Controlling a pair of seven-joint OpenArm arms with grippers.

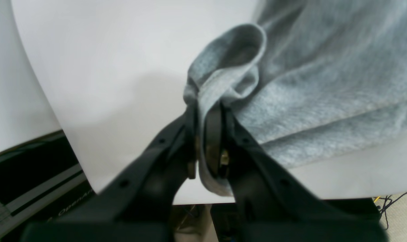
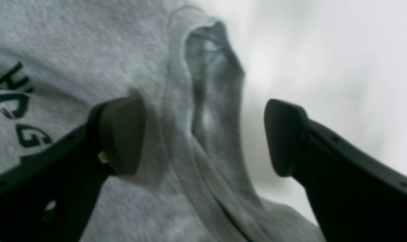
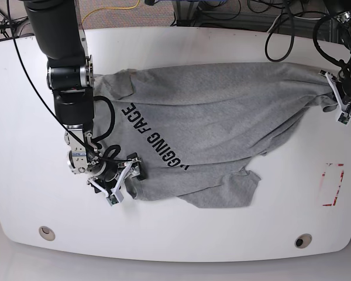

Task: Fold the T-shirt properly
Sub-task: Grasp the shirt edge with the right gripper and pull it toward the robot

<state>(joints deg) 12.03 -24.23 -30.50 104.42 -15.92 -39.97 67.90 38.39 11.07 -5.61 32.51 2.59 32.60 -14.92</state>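
T-shirt (image 3: 222, 111) spread across white surface (image 3: 181, 234). Left claw (image 1: 208, 134) clamped on its bunched edge; right claw (image 2: 205, 134) spread apart, straddling a raised fold.

The tabletop (image 3: 181, 234) is white and smooth, with rounded corners at its near edge. Two small round holes sit near that edge, one hole (image 3: 45, 232) toward the left of the base view and the other hole (image 3: 303, 240) toward the right. A red-edged patch (image 3: 332, 184) lies flat on the surface at the right side. The shirt (image 3: 222, 117) lies spread and rumpled across the middle, grey with black lettering, stretching from the left part nearly to the right edge; a loose flap of it rests toward the near side. Cables (image 3: 269, 14) run along the floor beyond the far edge
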